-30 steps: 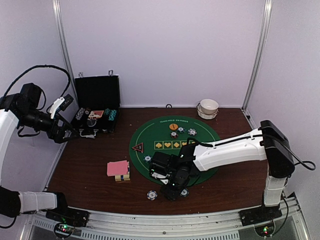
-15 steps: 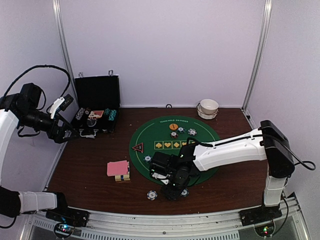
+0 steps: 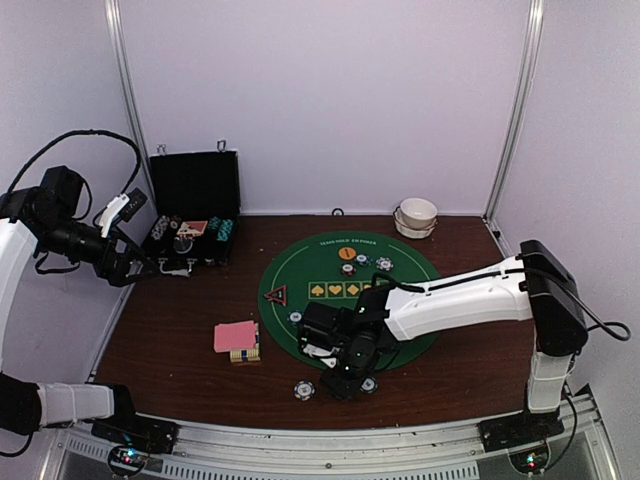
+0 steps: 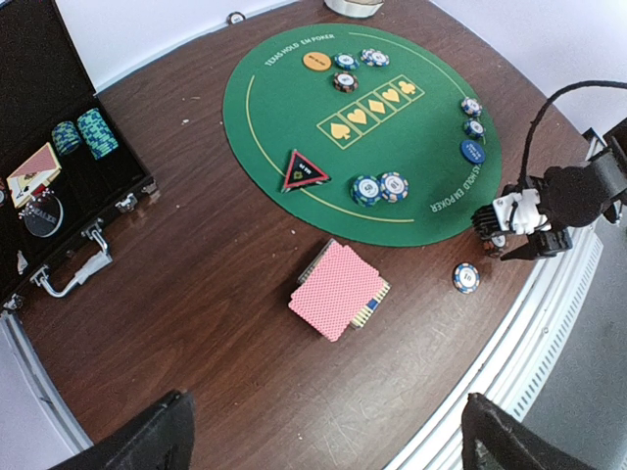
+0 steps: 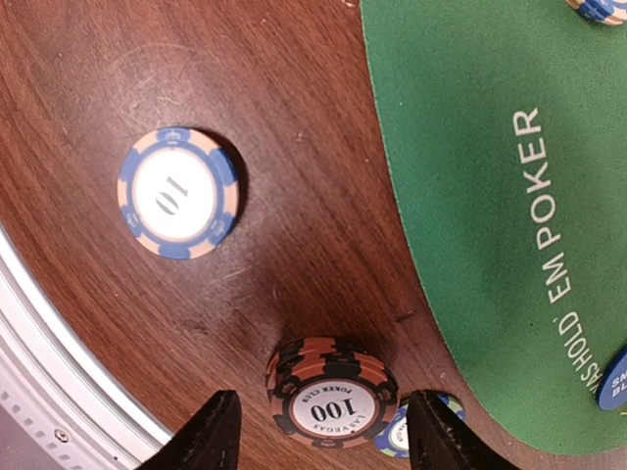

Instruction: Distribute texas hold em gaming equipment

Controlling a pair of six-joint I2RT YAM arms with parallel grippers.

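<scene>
Between right gripper [image 5: 321,433] jaws, 100 chip stack [image 5: 333,390]

Top external view looked down from above the near edge over the whole table [image 3: 180,330]. Left wrist view surveyed it from high at the left; right wrist view hung close over its near edge. All shared the blue-striped chip [image 5: 177,193].

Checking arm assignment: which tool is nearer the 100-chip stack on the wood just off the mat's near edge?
Right. The right tool straddles the 100-chip stack from directly above; the left tool hangs far off by the black case.
</scene>
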